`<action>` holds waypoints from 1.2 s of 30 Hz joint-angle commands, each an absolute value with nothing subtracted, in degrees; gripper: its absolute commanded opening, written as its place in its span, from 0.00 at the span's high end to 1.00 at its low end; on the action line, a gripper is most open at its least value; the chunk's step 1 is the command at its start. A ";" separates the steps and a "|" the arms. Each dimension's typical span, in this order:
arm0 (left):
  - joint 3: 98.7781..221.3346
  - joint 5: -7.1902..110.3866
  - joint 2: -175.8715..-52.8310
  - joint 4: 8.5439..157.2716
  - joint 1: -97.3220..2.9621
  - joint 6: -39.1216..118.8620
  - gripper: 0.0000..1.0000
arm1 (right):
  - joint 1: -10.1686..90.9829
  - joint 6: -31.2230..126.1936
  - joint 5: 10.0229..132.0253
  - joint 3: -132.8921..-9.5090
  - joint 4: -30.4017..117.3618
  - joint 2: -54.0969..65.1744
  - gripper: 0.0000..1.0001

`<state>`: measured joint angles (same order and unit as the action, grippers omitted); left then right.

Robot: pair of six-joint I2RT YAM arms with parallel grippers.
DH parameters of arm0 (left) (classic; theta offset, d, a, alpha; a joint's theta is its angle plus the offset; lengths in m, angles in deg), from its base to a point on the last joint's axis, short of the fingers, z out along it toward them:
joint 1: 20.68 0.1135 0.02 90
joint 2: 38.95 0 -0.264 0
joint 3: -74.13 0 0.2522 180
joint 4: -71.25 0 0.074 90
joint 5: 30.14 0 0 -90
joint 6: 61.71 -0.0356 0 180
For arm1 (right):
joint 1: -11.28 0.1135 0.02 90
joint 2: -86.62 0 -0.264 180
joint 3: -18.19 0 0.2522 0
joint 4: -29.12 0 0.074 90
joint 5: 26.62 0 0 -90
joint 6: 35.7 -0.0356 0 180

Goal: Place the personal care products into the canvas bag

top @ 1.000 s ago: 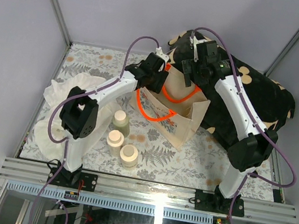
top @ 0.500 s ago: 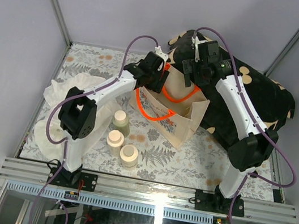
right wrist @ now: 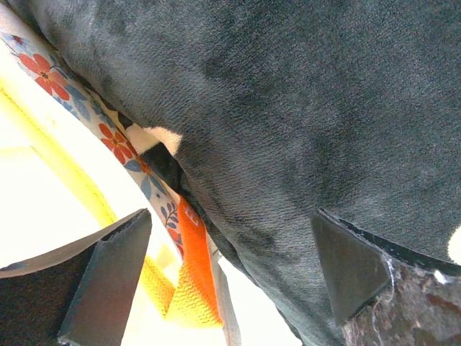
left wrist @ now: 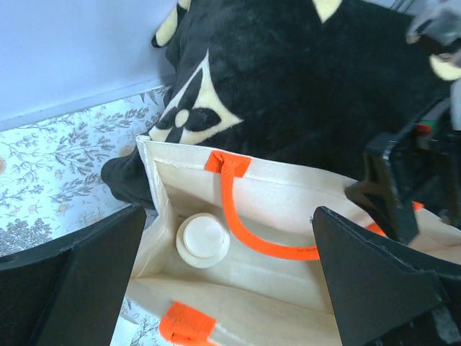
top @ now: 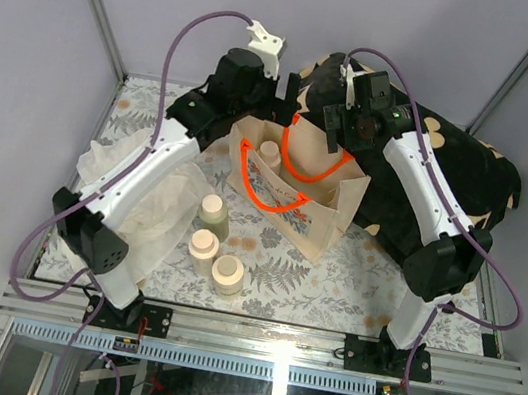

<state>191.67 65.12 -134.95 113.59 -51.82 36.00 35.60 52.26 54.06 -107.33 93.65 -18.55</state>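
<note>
Newly uncovered as the left arm rose out of the bag mouth over the last second, one cream-capped bottle (left wrist: 204,239) stands upright inside the canvas bag (left wrist: 288,209), in its far-left corner just beside the orange handle (left wrist: 229,194). The left gripper (left wrist: 229,213) hangs above that corner, its fingers spread wide with nothing between them, so the bottle looks to have been let go. The right gripper (right wrist: 232,216) sits at the bag's far rim, its fingers also apart. The rim and an orange strap pass between them, but no pinch on either is visible. Three more bottles (top: 202,245) stand in a cluster on the floral table cover (top: 353,273), just off the bag's near-left side and apart from it. A thin white plastic bag (top: 117,168) lies further left of the canvas bag, and a black cloth with tan flower marks (top: 450,178) is heaped behind it and to its right.

Progress, as judged: one of four products is bagged. Three are left to fetch, all on the left arm's side.
</note>
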 commanded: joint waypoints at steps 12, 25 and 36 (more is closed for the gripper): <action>173.13 83.49 -111.79 140.26 -52.58 51.12 0.00 | 35.44 54.82 53.58 -110.01 94.53 -20.17 0.00; 157.40 73.38 -109.73 142.10 -56.98 60.75 0.00 | 35.45 53.44 55.76 -111.78 94.74 -21.10 0.01; 148.72 73.34 -113.94 128.53 -56.75 58.29 0.00 | 35.49 53.64 54.95 -108.97 94.07 -18.06 0.01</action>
